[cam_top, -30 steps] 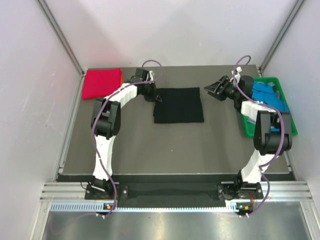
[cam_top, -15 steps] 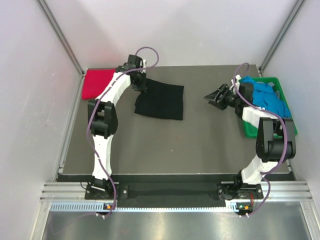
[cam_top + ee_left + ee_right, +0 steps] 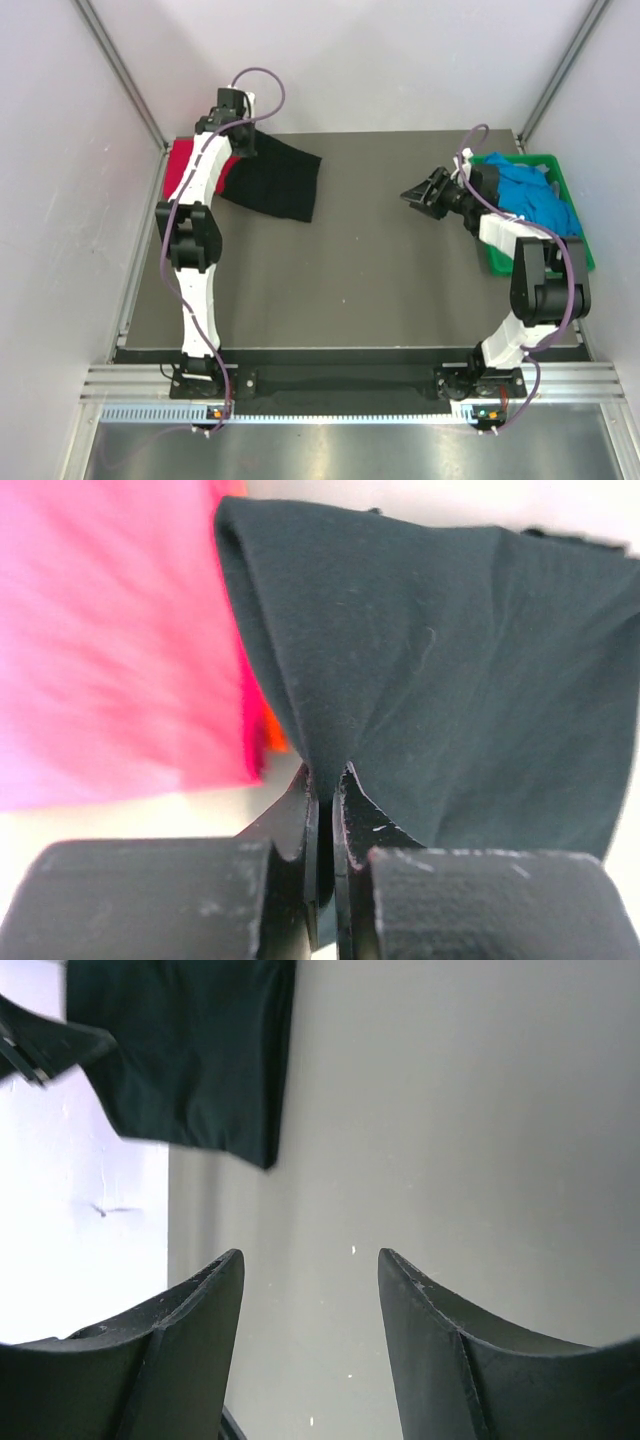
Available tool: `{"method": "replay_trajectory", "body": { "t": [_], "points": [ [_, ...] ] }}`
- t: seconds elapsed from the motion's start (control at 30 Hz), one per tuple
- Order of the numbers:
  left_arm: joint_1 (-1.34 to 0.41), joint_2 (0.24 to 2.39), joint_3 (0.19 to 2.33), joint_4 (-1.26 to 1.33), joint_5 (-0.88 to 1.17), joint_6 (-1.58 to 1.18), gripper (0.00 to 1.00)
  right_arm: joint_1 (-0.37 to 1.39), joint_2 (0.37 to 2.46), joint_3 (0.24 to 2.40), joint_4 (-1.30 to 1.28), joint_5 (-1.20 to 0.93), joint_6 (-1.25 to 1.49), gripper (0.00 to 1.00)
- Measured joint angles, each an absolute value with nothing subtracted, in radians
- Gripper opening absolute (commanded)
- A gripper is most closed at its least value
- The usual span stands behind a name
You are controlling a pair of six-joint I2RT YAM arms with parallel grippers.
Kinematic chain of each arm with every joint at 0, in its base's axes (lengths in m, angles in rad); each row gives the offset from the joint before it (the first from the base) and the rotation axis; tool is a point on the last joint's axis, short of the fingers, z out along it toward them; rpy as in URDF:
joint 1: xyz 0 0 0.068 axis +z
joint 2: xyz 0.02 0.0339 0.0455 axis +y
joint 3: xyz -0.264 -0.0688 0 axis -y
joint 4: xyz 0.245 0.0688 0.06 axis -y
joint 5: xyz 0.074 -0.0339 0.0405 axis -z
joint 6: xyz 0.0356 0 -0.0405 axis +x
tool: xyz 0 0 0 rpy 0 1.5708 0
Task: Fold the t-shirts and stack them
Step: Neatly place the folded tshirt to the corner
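Note:
The folded black t-shirt (image 3: pixel 277 180) hangs partly over the magenta-red t-shirt (image 3: pixel 181 166) at the table's back left. My left gripper (image 3: pixel 243 150) is shut on the black shirt's edge; in the left wrist view the gripper (image 3: pixel 326 772) pinches the black cloth (image 3: pixel 440 670) beside the magenta-red shirt (image 3: pixel 110 640), with an orange shirt's edge (image 3: pixel 272 735) showing under it. My right gripper (image 3: pixel 413 197) is open and empty above the mat; its wrist view shows the jaws (image 3: pixel 311 1257) wide apart and the black shirt (image 3: pixel 185 1050) far off. Bright blue shirts (image 3: pixel 535 195) lie in the crate.
The green plastic crate (image 3: pixel 580 235) stands at the table's right edge, behind my right arm. The dark mat (image 3: pixel 340 290) covers the table. White walls and metal frame posts close in the back and sides.
My left gripper has dragged the black shirt from the middle of the mat to the back left, onto the magenta-red shirt. My right gripper has drawn back slightly toward the near left, still open.

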State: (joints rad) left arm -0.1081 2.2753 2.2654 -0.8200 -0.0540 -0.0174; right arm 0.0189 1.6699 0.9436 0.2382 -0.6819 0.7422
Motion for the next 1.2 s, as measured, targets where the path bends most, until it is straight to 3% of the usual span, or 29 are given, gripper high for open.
{"method": "replay_trajectory", "body": {
  "t": [1.2],
  "points": [
    [0.012,2.279,2.360,-0.646,-0.310,0.283,0.00,0.046,1.773,1.011,0.224,-0.678,0.709,0.59]
  ]
}}
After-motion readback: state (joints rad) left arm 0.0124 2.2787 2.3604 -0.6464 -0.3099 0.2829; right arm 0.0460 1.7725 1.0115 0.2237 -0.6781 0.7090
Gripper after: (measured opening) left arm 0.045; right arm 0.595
